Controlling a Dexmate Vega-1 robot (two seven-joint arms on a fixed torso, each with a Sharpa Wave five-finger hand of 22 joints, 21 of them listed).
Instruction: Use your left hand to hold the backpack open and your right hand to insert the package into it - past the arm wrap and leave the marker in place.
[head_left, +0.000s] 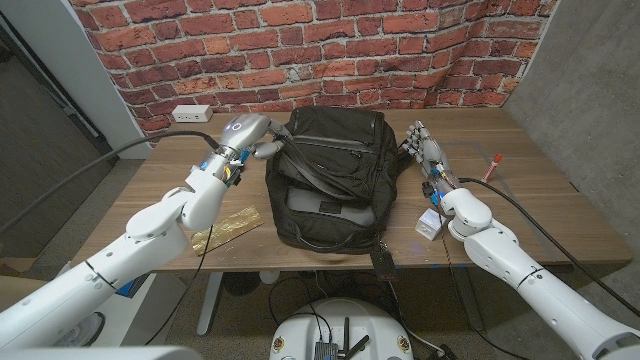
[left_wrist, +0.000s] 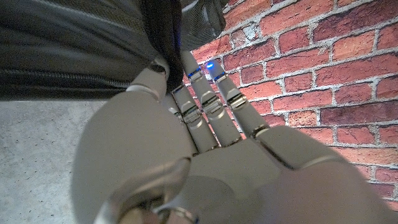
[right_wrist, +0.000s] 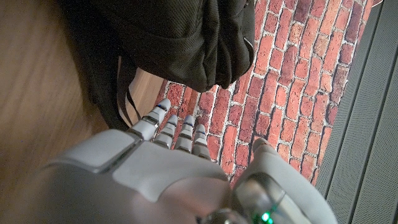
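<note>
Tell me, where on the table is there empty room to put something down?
Bare wood lies behind the white left hand, beside the white power strip, and right of the red marker. It is crowded around the black fabric backpack, gold package and right hand.

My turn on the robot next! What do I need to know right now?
Left hand touches the backpack's top left corner, gripping a strap.
Right hand is open, beside the backpack's right side, holding nothing.
Gold package lies on the table left of the backpack, untouched.
Red marker lies far right.
Left to do: hold the backpack open, insert the package, leave the marker.
</note>
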